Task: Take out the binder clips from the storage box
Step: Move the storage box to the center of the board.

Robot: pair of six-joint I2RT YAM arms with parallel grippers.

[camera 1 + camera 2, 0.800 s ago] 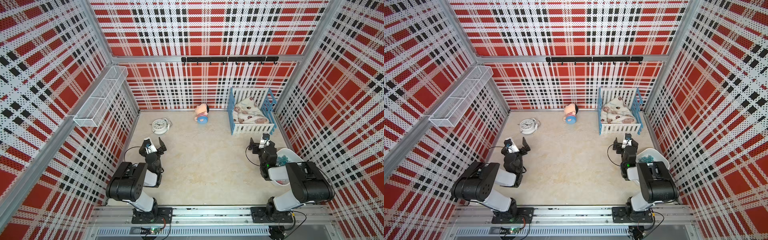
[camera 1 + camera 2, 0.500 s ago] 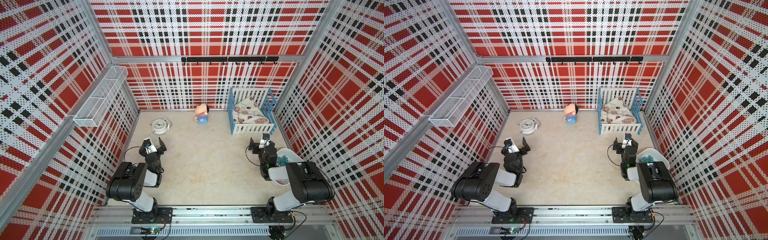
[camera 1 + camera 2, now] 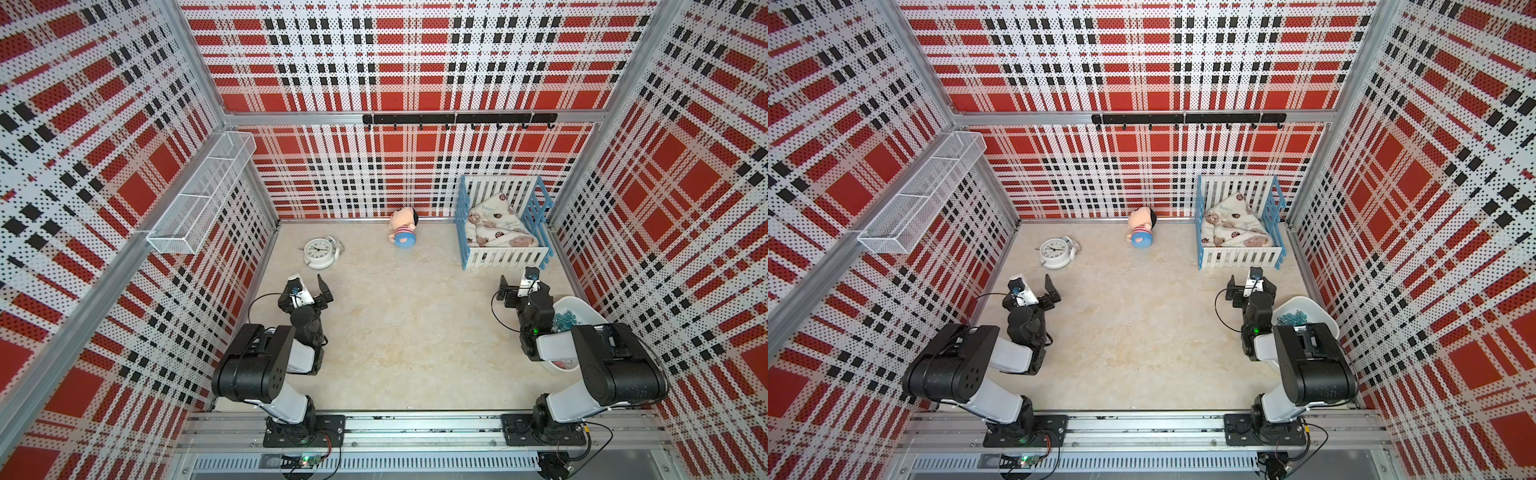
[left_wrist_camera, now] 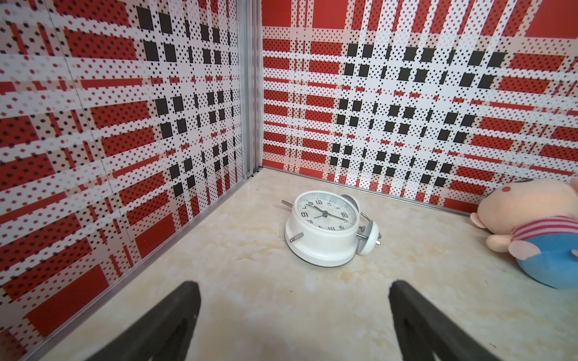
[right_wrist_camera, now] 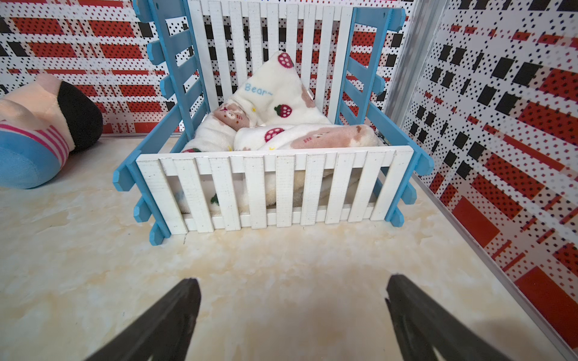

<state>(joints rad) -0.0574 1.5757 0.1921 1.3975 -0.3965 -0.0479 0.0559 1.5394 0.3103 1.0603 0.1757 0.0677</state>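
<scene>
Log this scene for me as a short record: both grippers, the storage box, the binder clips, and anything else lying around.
left gripper: open, empty, facing alarm clock
right gripper: open, empty, facing toy crib
storage box: white, beside right arm, partly hidden by it
binder clips: teal pile visible inside storage box
other: plush doll, between alarm clock and toy crib

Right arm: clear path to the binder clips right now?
Probably yes. The storage box sits open-topped beside it, teal binder clips exposed; but the open right gripper faces the crib and must swing back.
</scene>
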